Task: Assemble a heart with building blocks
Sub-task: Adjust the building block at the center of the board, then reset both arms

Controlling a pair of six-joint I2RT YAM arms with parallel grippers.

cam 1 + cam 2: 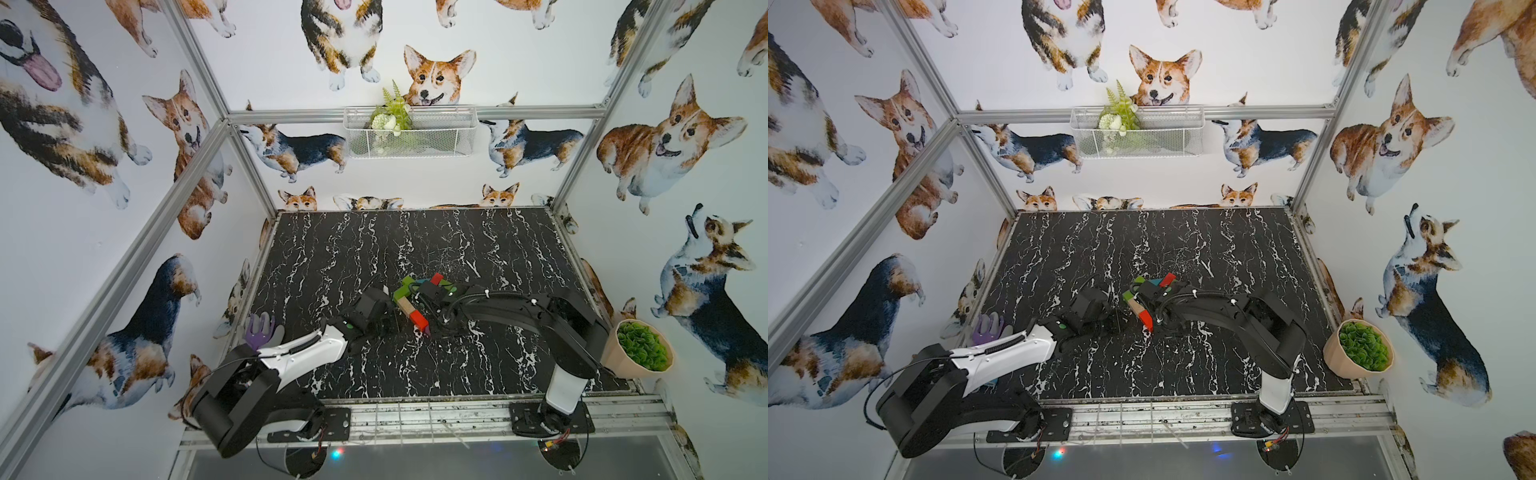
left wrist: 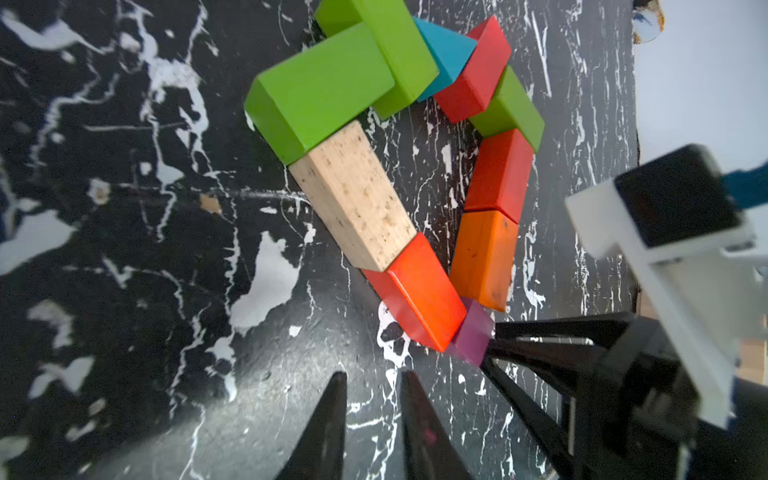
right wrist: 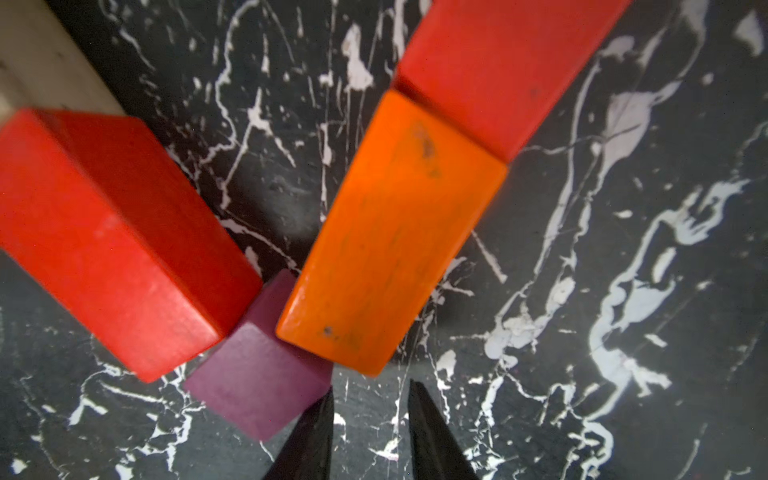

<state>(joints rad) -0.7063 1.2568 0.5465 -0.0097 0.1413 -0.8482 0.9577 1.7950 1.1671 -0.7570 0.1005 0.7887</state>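
Observation:
The heart lies as a hollow outline of building blocks point(image 1: 417, 319) on the black marble table point(image 1: 415, 245). In the left wrist view green bars point(image 2: 324, 89), a teal triangle point(image 2: 446, 54), red bars point(image 2: 500, 174), an orange bar point(image 2: 484, 257), a plain-wood bar point(image 2: 357, 195) and a purple cube point(image 2: 473, 332) at the point touch one another. My left gripper point(image 2: 375, 376) is open a little, empty, short of the point. My right gripper point(image 3: 371, 388) is narrowly open with nothing between its fingers; one finger point(image 3: 320, 424) rests against the purple cube point(image 3: 257, 386).
A purple hand rake point(image 1: 259, 330) lies at the table's left edge behind the left arm. A potted green plant point(image 1: 642, 349) stands at the right edge. A wire basket point(image 1: 436, 137) with flowers hangs on the back wall.

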